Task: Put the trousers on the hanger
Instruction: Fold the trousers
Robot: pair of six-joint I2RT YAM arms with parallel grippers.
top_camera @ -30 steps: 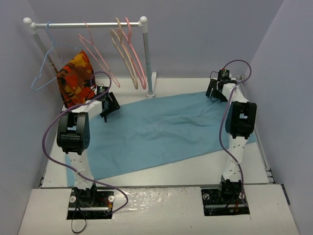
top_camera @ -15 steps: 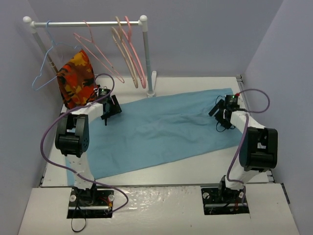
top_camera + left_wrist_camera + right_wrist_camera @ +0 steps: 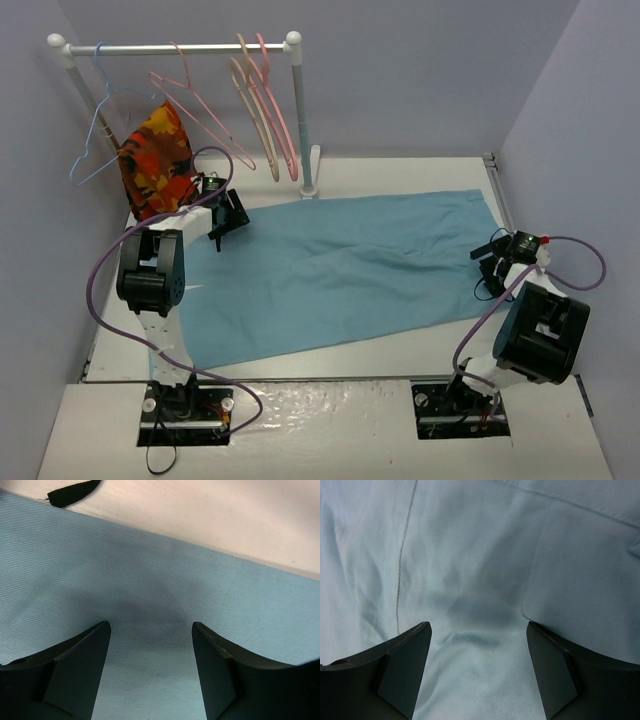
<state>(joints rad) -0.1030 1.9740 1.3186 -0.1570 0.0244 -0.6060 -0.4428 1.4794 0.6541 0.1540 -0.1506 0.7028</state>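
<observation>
The light blue trousers lie spread flat and wrinkled across the table. The salmon-pink wire hanger hangs on the rail at the back left. My left gripper is open and empty, low over the trousers' far left edge. In the left wrist view the open jaws frame bare fabric. My right gripper is open and empty over the trousers' right end. In the right wrist view the open jaws frame fabric with a seam.
A white rail on posts stands at the back left. It holds a blue wire hanger, thicker pink and beige hangers and an orange patterned cloth. Walls close in left, right and behind. A black strap lies on the table.
My right arm has swung from the far right corner toward the near right, level over the trousers' right end. The left gripper has hardly moved.
</observation>
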